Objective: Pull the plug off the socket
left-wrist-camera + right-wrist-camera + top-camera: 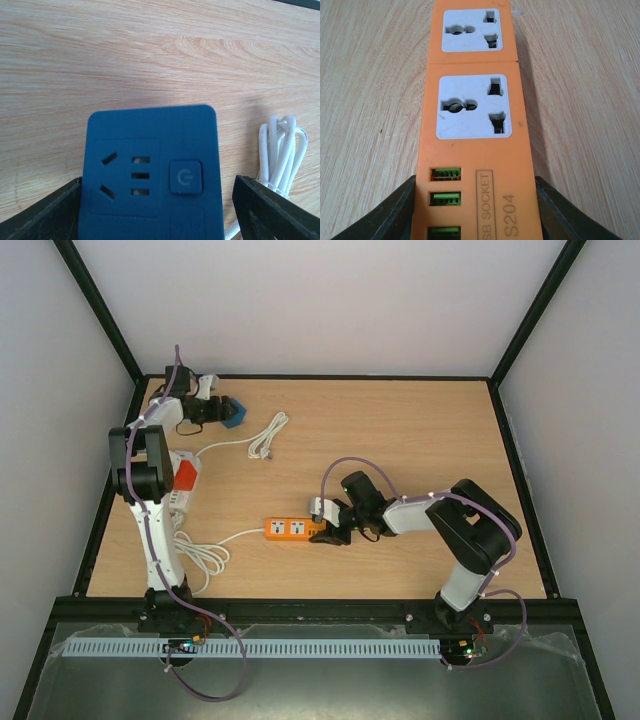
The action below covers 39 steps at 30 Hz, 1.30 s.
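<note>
Overhead first: the left gripper is at the far-left corner of the table, with the blue socket block at its tip. The plug lies loose on the wood at the end of a white cable. It sits between the blue block and the orange power strip, well apart from both. The right gripper sits on the strip's right end, near the middle front of the table. A white-and-red block is partly hidden beside the left arm. A coiled white cord lies near that arm's base.

Left wrist: the blue socket block lies face up between the spread fingers of the left gripper. One finger meets the block's edge; the other stands just off it, with a strip of wood showing between. The power button is beside the pin holes. Looped white cable lies just outside the far finger.

Right wrist: the right gripper pinches the orange power strip, with its fingers pressed to both long sides level with the green USB ports. Two white outlet faces run away from the camera.
</note>
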### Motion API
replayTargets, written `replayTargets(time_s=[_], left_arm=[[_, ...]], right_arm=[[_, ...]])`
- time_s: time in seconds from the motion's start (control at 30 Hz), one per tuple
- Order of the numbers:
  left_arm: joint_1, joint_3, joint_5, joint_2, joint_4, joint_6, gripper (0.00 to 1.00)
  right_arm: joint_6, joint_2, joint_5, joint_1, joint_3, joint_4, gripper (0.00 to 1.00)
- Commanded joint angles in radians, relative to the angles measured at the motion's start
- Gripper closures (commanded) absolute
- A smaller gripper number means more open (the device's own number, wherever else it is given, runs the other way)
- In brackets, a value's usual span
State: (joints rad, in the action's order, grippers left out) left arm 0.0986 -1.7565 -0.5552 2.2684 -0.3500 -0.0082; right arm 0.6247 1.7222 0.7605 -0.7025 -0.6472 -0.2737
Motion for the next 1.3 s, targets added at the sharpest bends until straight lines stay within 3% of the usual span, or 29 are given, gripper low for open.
replayTargets(time_s=[0.0,0.3,0.6,0.8,1.27], left_arm=[[0.007,0.0,0.02,-0.035,0.019,-0.007,0.18],[0.007,0.026,0.112,-0.09,0.043,0.003,0.13],[-0.002,0.028,0.147,-0.13,0.037,0.057,0.14],[-0.04,0.058,0.152,-0.157,0.013,0.144,0.35],[-0.036,-0.007,0.173,-0.072,-0.033,0.138,0.53]], right_arm=[[0.013,0.036,-0.11,0.006,0.004,0.073,0.78],[0.013,0.035,-0.107,0.006,0.006,0.075,0.78],[0.007,0.03,-0.112,0.007,0.008,0.068,0.77],[0.007,0.033,-0.112,0.006,0.006,0.068,0.76],[0.006,0.03,-0.113,0.006,0.006,0.068,0.76]])
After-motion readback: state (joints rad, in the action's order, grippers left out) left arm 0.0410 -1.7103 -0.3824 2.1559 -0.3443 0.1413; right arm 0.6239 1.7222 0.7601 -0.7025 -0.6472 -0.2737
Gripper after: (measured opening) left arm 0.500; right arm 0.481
